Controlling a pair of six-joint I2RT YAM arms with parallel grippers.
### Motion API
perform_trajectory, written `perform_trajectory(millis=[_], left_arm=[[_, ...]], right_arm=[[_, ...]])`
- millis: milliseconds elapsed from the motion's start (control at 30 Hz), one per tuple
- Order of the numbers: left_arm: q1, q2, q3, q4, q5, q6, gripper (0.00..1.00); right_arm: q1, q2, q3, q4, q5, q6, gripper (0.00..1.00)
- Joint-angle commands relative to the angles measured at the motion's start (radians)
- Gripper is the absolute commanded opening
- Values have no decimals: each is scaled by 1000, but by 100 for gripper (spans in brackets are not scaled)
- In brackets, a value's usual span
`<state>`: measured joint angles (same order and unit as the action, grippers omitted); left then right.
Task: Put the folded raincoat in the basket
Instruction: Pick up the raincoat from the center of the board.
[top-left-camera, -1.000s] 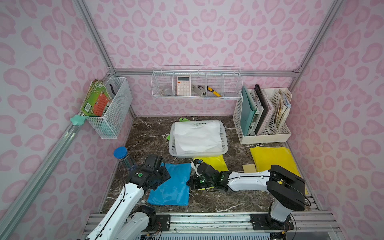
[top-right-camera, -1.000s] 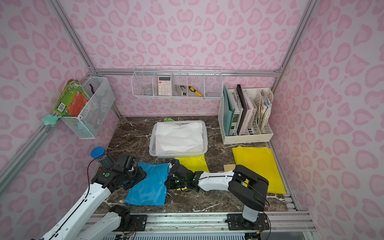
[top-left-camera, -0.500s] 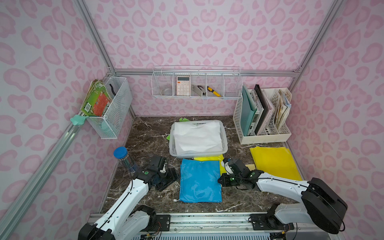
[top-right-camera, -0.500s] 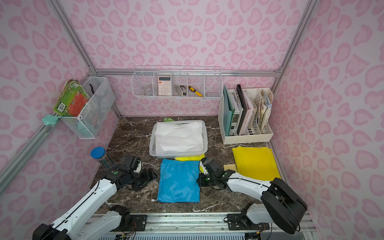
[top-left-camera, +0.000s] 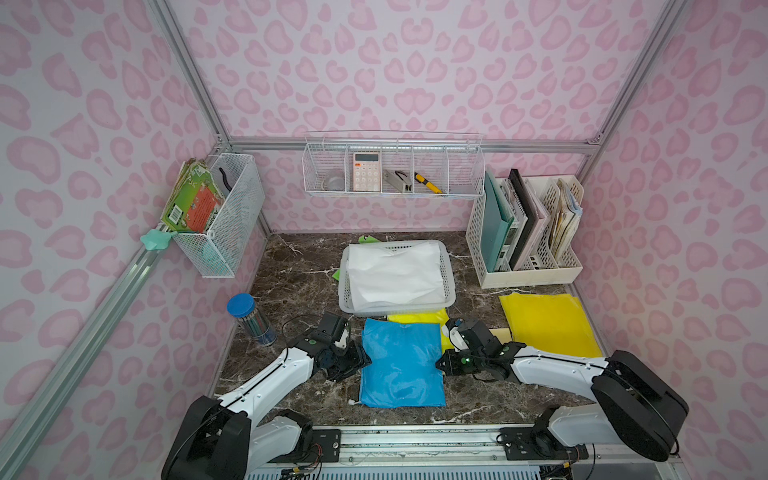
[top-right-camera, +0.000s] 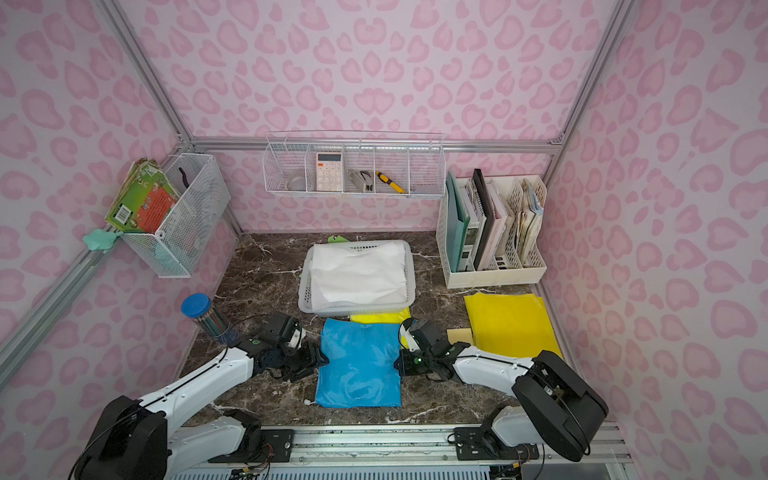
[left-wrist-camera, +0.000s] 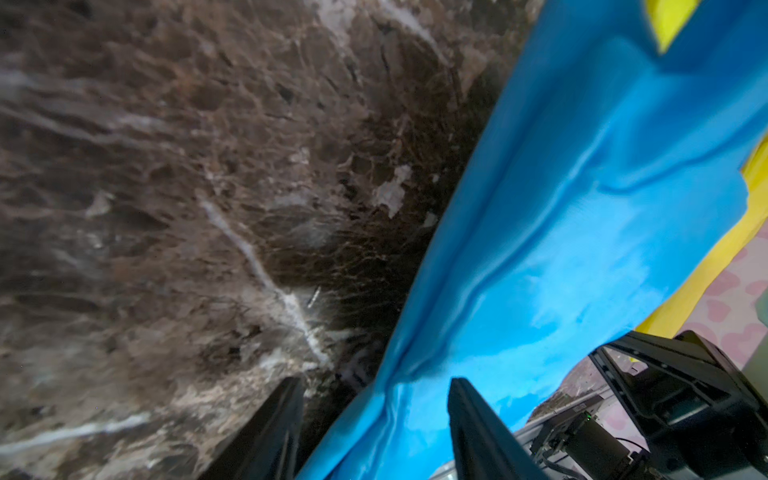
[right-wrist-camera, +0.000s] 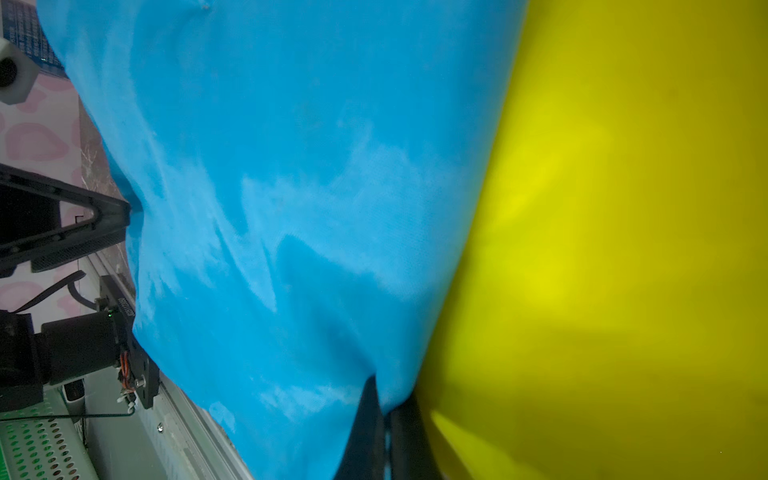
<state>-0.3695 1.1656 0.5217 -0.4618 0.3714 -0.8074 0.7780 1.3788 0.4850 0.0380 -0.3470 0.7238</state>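
Two tools flank the folded raincoat (top-left-camera: 401, 361), blue, lying flat on the desk (top-left-camera: 291, 270) just beside the basket (top-left-camera: 344, 291). The right tool (right-wrist-camera: 384, 399) pinches one edge. The left tool (left-wrist-camera: 374, 380) straddles the opposite edge with its jaws apart, probably so both sides lift together.

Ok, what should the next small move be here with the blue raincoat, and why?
Probably close the left tool: its jaws stand apart astride one edge of the blue raincoat, while the right tool is pinched shut on the opposite edge. With both gripping, it could be lifted toward the basket.
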Motion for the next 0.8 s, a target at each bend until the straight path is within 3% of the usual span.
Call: perform_trajectory(millis=[0, 167, 467, 767], left_arm=[[-4, 16, -9, 45, -20, -4, 56], [-3, 26, -18, 85, -3, -13, 41], [-5, -30, 3, 26, -63, -38, 1], [-5, -216, 164, -371, -143, -45, 0]], right_arm=[[1, 11, 1, -24, 6, -14, 0], [0, 15, -2, -17, 2, -12, 0], [1, 15, 3, -15, -11, -10, 0], [70, -105, 82, -112, -29, 41, 0]])
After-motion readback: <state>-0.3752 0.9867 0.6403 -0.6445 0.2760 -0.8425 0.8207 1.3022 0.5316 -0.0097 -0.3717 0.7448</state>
